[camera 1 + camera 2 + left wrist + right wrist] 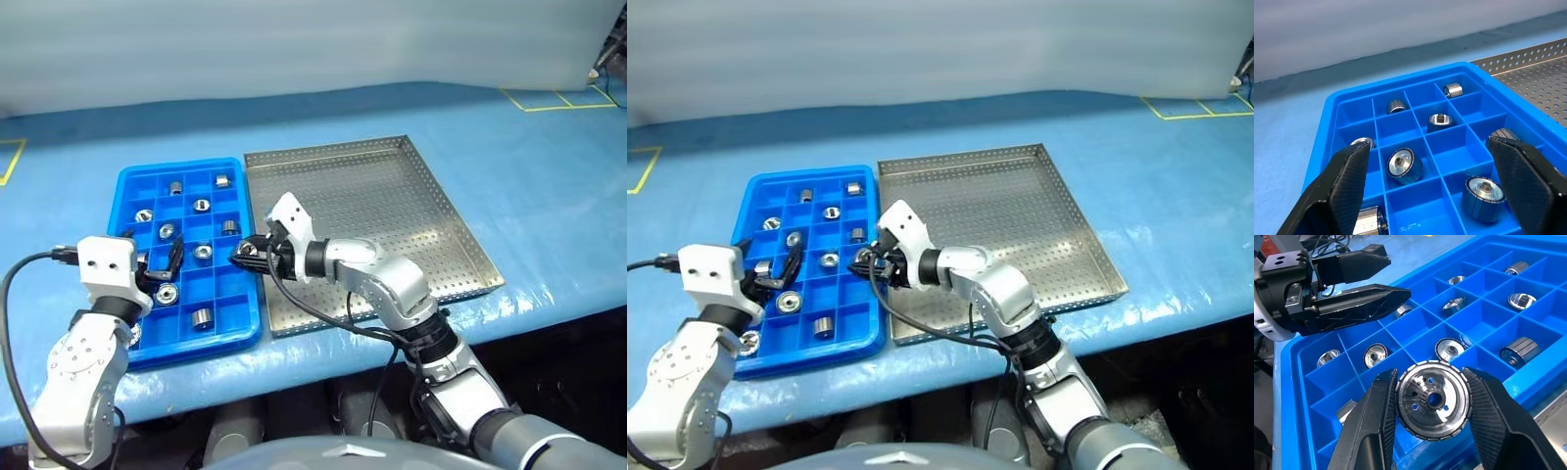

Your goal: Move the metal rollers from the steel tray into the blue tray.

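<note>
From the head views we see the blue tray (186, 257) and the steel tray (372, 220) lying side by side on the blue worktop (549, 176), their long edges touching or nearly so. The steel tray's perforated floor is bare. The blue tray holds about 11 rollers, 1 per compartment; some stand on end with the hole upward, like the one near the tray's middle (203, 252), others lie on their sides, like the one by the near edge (202, 317). The right gripper (245, 253) reaches in over the blue tray's edge beside the steel tray. The left gripper (162, 264) hangs over the tray's near left part.

The left wrist view adds that the left gripper's fingers (1344, 188) stand spread wide with nothing between them, above the compartments.

The right wrist view shows what the head views cannot: the right gripper (1432, 404) pinches a roller (1432, 400) by its ribbed rim, above the tray's compartments. The roller's flat face with its central hole looks back at the camera, so its axis runs along the fingers. The left gripper shows beyond, over the tray.
</note>
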Controlling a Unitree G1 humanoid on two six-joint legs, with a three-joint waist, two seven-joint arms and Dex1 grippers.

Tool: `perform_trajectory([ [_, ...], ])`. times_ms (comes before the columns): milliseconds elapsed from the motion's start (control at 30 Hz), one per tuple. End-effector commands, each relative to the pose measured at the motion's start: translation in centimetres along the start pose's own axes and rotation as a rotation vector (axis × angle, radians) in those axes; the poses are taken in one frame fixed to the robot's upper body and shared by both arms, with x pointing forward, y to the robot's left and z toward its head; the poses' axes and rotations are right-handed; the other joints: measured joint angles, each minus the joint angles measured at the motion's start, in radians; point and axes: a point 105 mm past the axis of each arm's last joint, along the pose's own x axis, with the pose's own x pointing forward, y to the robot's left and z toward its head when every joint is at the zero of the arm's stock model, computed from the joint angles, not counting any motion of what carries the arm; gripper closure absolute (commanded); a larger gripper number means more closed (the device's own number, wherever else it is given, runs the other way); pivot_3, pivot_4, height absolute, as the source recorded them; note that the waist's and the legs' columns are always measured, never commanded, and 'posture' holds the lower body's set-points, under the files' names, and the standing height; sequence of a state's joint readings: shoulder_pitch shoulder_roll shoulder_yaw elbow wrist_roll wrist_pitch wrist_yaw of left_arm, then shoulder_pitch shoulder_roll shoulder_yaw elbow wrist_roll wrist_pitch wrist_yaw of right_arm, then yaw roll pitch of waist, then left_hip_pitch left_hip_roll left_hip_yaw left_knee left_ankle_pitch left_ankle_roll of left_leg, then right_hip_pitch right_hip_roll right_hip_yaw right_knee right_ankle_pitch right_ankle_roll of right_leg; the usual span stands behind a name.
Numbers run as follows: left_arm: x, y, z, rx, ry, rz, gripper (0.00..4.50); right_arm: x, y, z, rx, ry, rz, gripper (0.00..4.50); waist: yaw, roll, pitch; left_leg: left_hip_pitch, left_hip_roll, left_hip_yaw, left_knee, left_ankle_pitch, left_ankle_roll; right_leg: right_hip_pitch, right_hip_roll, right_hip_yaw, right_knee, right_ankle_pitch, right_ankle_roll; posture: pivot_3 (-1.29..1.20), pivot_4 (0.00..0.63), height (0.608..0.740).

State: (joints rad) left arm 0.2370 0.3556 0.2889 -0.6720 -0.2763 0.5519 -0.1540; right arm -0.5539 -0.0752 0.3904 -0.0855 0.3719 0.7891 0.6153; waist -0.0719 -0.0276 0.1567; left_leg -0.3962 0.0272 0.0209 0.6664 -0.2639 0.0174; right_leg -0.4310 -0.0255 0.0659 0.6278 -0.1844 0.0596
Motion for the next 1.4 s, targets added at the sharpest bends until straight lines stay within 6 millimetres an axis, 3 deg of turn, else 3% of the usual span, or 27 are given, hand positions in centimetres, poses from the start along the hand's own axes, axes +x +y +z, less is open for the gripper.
perform_trajectory([
  [33,-0.2,-0.4,1.2,0.016,-0.043,-0.007,0.29,0.5,0.8,0.5,-0.008,-0.030,0.038,2.70,0.005,0.000,0.000,0.000,0.000,0.000,0.000,0.000,0.000,0.000,0.000,0.000,0.000,-0.001,-0.001,0.00,0.150,0.740],
  [167,-0.1,-0.7,0.9,0.011,-0.034,-0.020,0.29,1.0,1.3,-0.4,0.014,-0.005,0.064,2.70,0.008,0.000,0.000,0.001,-0.001,0.000,0.000,0.000,0.000,0.000,0.001,-0.002,0.001,-0.002,-0.003,0.00,0.150,0.740],
  [267,0.0,-0.9,0.8,0.010,-0.033,-0.023,0.29,1.1,1.5,-0.5,0.007,-0.003,0.073,1.76,0.008,0.000,0.000,0.000,-0.001,0.000,0.000,0.000,0.000,0.000,0.001,-0.002,0.001,-0.002,-0.003,0.00,0.150,0.740],
  [367,0.3,-1.1,0.7,-0.004,-0.033,-0.036,0.29,0.7,0.9,1.3,-0.049,-0.089,0.011,0.81,0.009,0.000,0.000,0.001,-0.001,0.000,0.000,0.000,0.000,0.000,0.001,-0.002,0.001,-0.002,-0.003,0.00,0.150,0.740],
  [500,0.6,-2.0,0.9,-0.023,-0.049,-0.088,0.29,-1.3,-2.0,3.5,-0.133,-0.174,-0.165,0.81,0.011,0.000,0.000,0.001,-0.001,0.000,0.000,0.000,0.000,0.001,0.001,-0.002,0.001,-0.002,-0.003,-0.02,0.150,0.740],
  [633,1.1,-3.3,1.4,-0.006,-0.093,-0.171,0.29,-5.0,-5.2,4.3,-0.244,-0.216,-0.321,0.81,0.013,0.000,0.000,0.000,-0.002,0.001,0.001,0.000,0.000,0.001,0.000,-0.002,0.000,-0.002,-0.003,-0.03,0.150,0.740],
  [733,2.0,-4.2,1.6,-0.025,-0.135,-0.221,0.29,-7.9,-7.5,2.5,-0.321,-0.125,-0.386,0.81,0.012,0.000,0.000,0.000,-0.003,0.003,0.000,0.000,0.000,0.001,0.000,-0.002,0.000,-0.002,-0.004,-0.05,0.150,0.740],
  [900,3.1,-4.8,0.9,-0.025,-0.142,-0.248,0.29,-11.0,-9.7,0.6,-0.258,-0.105,-0.429,0.81,-0.009,0.000,0.000,0.001,-0.001,0.005,-0.001,0.000,0.000,0.000,0.002,0.000,0.000,-0.002,-0.003,-0.10,0.150,0.740],
  [967,3.3,-5.2,0.4,-0.032,-0.117,-0.279,0.29,-12.0,-10.1,-0.8,-0.263,-0.020,-0.433,0.81,-0.010,0.000,0.000,0.001,-0.001,0.005,0.000,0.000,0.000,0.001,0.002,0.000,0.001,0.000,-0.001,-0.11,0.150,0.740],
  [1133,3.2,-6.0,0.5,-0.031,-0.120,-0.341,0.29,-12.6,-8.3,-0.3,-0.239,-0.077,-0.343,0.81,-0.020,0.000,0.000,0.001,-0.001,0.005,0.000,0.000,0.000,0.001,0.002,0.001,0.000,0.001,0.001,-0.13,0.150,0.740],
  [1400,3.2,-5.8,1.0,-0.014,-0.126,-0.353,0.29,-13.1,-8.2,-0.1,-0.246,-0.093,-0.348,0.81,-0.025,0.000,0.000,0.001,-0.001,0.005,0.002,0.000,0.000,0.002,0.002,0.001,0.000,0.000,-0.001,-0.15,0.150,0.740],
])
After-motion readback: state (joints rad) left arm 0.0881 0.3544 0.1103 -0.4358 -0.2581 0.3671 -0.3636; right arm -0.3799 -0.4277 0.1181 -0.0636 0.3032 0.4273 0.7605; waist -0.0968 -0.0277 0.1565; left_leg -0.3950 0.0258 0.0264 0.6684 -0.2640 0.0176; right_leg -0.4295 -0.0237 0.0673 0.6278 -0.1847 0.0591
